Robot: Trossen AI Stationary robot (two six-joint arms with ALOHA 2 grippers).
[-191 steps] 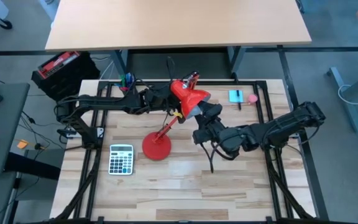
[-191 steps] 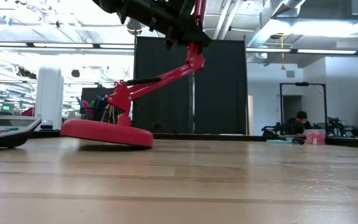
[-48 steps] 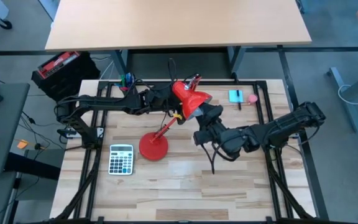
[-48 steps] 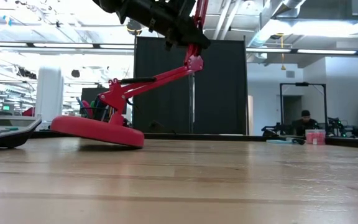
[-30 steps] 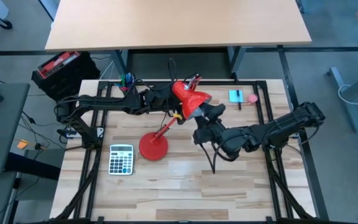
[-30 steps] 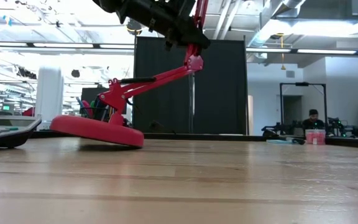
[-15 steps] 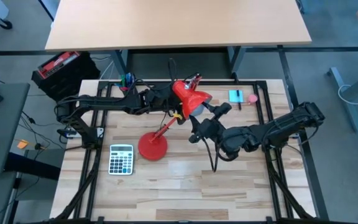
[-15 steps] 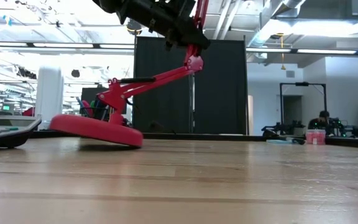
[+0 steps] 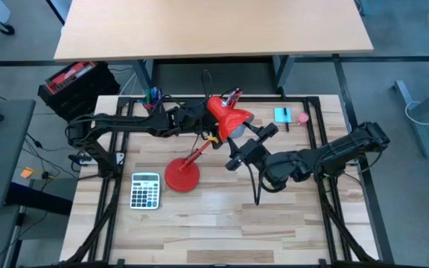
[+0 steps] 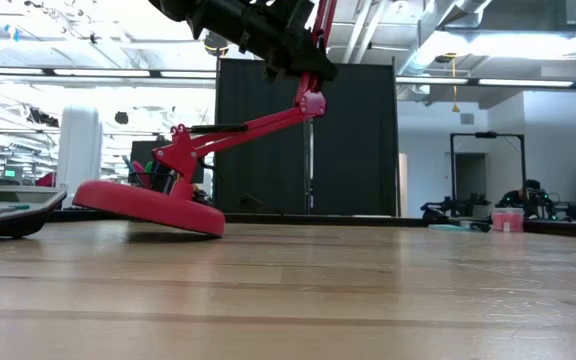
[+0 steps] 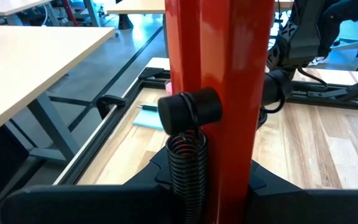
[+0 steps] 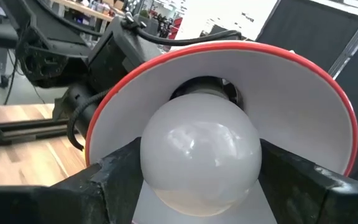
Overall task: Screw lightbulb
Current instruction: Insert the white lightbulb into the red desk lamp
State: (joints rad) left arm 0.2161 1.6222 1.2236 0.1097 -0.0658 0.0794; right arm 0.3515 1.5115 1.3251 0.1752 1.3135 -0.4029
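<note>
the lightbulb (image 12: 199,157) sits inside the red lamp shade (image 12: 303,99) — the right end effector (image 9: 246,146) is clamped on it. the left end effector (image 9: 196,119) grips the lamp arm (image 11: 219,93) above the desk (image 9: 274,223).

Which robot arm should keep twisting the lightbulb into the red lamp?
Probably the right. Its right gripper has fingers on both sides of the lightbulb, already inside the lamp shade. The left gripper is busy holding the lamp's arm.
</note>
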